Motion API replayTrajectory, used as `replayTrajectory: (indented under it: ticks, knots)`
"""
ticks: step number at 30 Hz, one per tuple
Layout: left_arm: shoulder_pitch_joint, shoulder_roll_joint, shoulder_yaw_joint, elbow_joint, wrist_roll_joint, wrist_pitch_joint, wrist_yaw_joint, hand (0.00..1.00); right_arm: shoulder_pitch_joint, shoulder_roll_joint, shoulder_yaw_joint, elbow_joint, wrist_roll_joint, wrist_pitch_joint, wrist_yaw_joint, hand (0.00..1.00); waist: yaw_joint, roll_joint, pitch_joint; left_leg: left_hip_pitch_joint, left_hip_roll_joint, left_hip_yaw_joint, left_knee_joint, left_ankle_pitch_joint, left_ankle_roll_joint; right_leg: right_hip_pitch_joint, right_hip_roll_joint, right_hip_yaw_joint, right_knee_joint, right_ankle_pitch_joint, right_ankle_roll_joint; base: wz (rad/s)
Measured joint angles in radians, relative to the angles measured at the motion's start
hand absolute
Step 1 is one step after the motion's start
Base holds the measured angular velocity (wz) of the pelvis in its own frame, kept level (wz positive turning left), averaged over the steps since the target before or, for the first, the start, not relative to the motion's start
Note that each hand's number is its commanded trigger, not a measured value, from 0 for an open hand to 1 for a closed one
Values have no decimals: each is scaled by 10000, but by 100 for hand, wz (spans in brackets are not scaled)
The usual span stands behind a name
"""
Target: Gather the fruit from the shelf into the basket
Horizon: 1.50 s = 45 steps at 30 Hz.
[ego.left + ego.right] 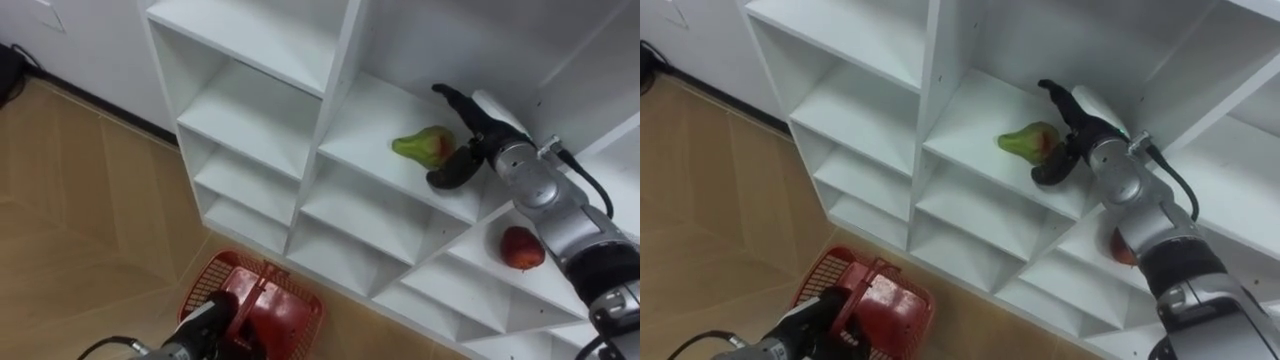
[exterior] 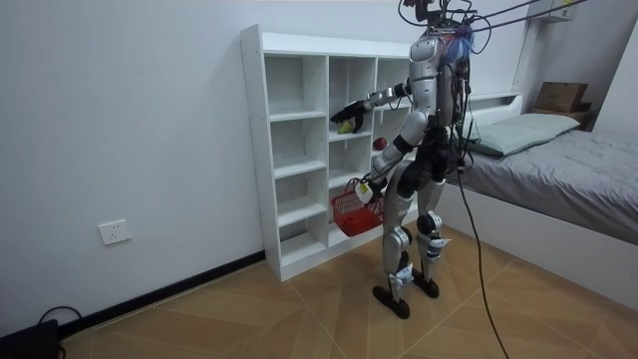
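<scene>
- The tall white closet (image 1: pixel 330 100) of open square compartments stands before the robot, which is upright on the wooden floor (image 1: pixel 90 200) and faces it; the right robot hand reaches into a middle compartment.
- A grey-covered bed (image 2: pixel 568 170) lies behind the robot, well away from both robot hands.
- The red plastic basket with an open lattice wall (image 1: pixel 300 300) hangs low in front of the closet, under the left robot hand (image 1: pixel 212 312), whose fingers are curled round its handle.
- The right robot hand (image 1: pixel 470 140) is spread wide on the shelf, with fingers stretched above and the thumb bent below, not closed on anything.
- The round red apple (image 1: pixel 521 248) sits in a compartment of the next column to the right, apart from the right robot hand.
- The green pear with a red blush (image 1: pixel 422 146) lies on its side just beside the right robot hand's palm, between the fingers and thumb; contact cannot be told.
</scene>
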Motion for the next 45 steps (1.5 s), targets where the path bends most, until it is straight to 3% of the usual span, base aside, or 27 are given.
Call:
replayTrajectory:
  ticks: [11,33,35,36,37,45]
  knots:
    - [-88,-75,-66,0,2,6,-3,100,173,3,289,32,-32,10,635,0,0,40,-25,34,5,11,5,75,-30,-38,-15,-6,131,10,-23,0]
    - [-194,-90,-103,0,-51,-1,11,100,173,5,281,29,-41,4,728,0,0,10,-46,38,-3,114,-52,164,-24,-120,-79,7,122,-31,-61,0]
    - [-194,-89,-103,1,-60,-1,11,100,173,5,282,18,-32,-2,729,63,-8,7,-48,38,-3,123,-63,165,-22,-143,-110,9,118,-32,-61,0]
    - [-194,-88,-108,1,-87,-1,13,100,173,5,282,16,-30,-2,729,78,-9,7,-47,38,-3,123,-67,165,-22,-140,-115,8,119,-32,-60,0]
    - [-194,-86,-115,1,-132,-1,16,100,173,5,282,15,-29,-2,729,100,-9,7,-46,38,-4,124,-68,166,-22,-137,-116,9,119,-32,-60,0]
    - [-201,-45,-363,2,-349,-17,218,100,120,3,257,-7,52,-49,306,100,-16,12,-38,1,-7,132,-92,167,-19,-152,-134,9,124,-41,-57,0]
